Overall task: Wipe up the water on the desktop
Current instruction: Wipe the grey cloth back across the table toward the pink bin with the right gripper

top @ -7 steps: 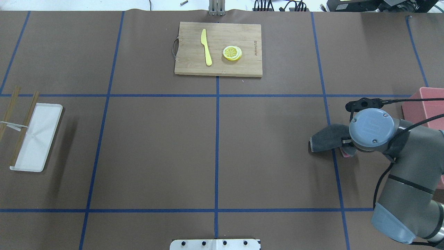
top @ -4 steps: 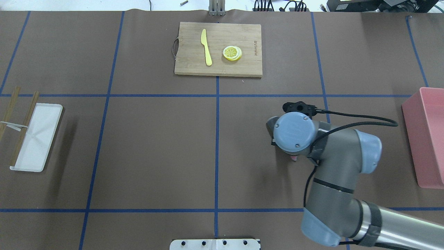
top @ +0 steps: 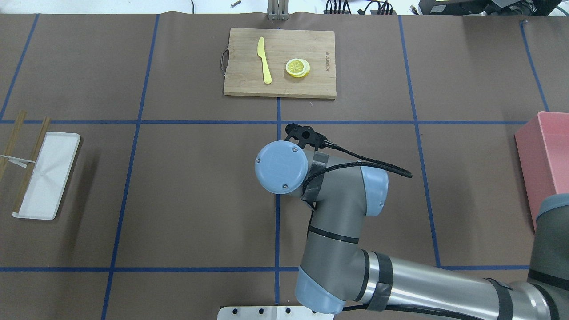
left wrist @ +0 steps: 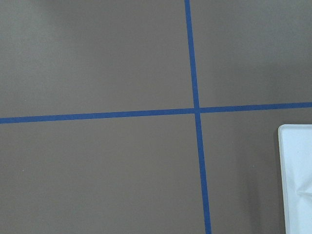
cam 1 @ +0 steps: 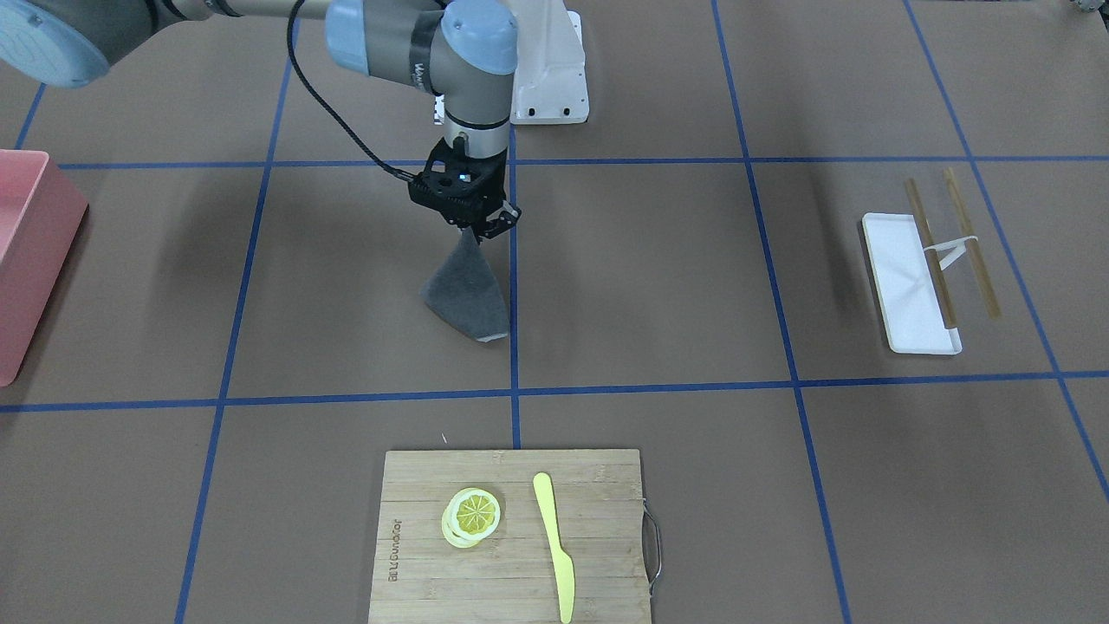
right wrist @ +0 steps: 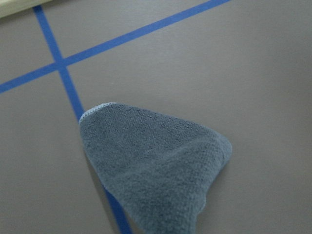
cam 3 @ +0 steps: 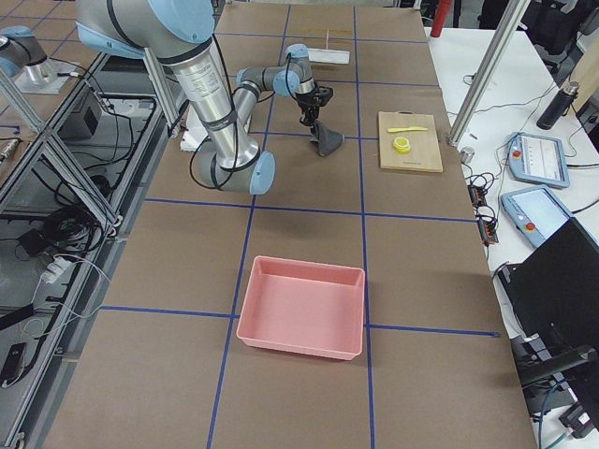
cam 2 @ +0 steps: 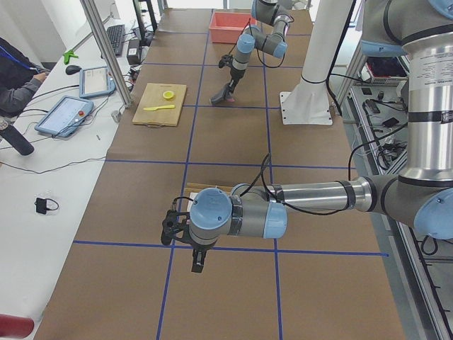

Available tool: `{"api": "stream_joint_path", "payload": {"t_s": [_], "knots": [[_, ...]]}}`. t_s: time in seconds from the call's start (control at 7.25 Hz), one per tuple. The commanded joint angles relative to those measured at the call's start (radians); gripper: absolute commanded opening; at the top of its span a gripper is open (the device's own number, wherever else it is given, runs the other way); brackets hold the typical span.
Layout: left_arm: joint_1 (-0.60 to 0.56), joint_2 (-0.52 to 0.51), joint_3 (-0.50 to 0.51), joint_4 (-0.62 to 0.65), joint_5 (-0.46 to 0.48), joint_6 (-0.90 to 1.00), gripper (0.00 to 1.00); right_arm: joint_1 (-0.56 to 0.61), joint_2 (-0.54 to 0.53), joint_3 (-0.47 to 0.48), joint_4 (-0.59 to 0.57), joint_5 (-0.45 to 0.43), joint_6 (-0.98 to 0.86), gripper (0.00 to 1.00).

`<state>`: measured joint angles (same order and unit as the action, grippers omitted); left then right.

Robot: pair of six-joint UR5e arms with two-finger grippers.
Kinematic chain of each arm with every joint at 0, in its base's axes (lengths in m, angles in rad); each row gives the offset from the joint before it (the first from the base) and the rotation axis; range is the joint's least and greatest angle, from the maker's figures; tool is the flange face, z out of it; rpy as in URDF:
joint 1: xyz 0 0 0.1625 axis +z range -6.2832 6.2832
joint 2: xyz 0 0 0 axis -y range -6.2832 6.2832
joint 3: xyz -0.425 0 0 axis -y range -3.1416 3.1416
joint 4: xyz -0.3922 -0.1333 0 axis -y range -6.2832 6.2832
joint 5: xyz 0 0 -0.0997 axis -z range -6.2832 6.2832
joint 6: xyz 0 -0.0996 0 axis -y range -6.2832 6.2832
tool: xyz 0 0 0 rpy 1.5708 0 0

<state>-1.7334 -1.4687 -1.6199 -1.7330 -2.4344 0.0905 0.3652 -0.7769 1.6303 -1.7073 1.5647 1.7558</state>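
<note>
Right claw (cam 1: 479, 227) is clenched on the top corner of a grey cloth (cam 1: 465, 295); the cloth hangs down from it in a cone, wide end lowest; whether that end touches the counter (cam 1: 658, 286) cannot be told. Counter is the brown sheet with the blue tape grid; it lies flat under everything in view. Landmark is the cutting board (cam 1: 598, 520); it lies at the operators' edge of the counter, on the centre tape line (cam 1: 513, 286). The cloth is on the robot's side of the board, past the cross tape line, just beside the centre line towards the robot's right. On the board lie a yellow knife (cam 1: 554, 542) and lemon slices (cam 1: 473, 516), apart from each other. Pink bin (cam 1: 30, 260) is well apart from the board, at the robot's far right. White tray (cam 1: 897, 269) is well apart from the board on the robot's left; chopsticks (cam 1: 970, 238) lie at it, one across the tray, one beside it. Left claw (cam 2: 197, 262) hangs over the counter near that tray, well apart from the board; only the left side view shows it, so clenched or released cannot be told.
</note>
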Motion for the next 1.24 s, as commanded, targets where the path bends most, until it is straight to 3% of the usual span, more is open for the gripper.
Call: {"api": "stream_joint_path", "payload": {"t_s": [0.0,0.69,1.1], "knots": [[0.0,0.001,0.0,0.0,0.0,0.0,0.98,-0.011,-0.032,0.007,0.006,-0.015,0.036,0.0],[0.002,0.001,0.0,-0.002,0.0,0.0,0.98,-0.025,-0.517,0.467,-0.181,-0.006,-0.229,0.0],[0.002,0.001,0.0,-0.002,0.0,0.0,0.98,0.001,-0.759,0.546,-0.181,-0.006,-0.349,0.0]]}}
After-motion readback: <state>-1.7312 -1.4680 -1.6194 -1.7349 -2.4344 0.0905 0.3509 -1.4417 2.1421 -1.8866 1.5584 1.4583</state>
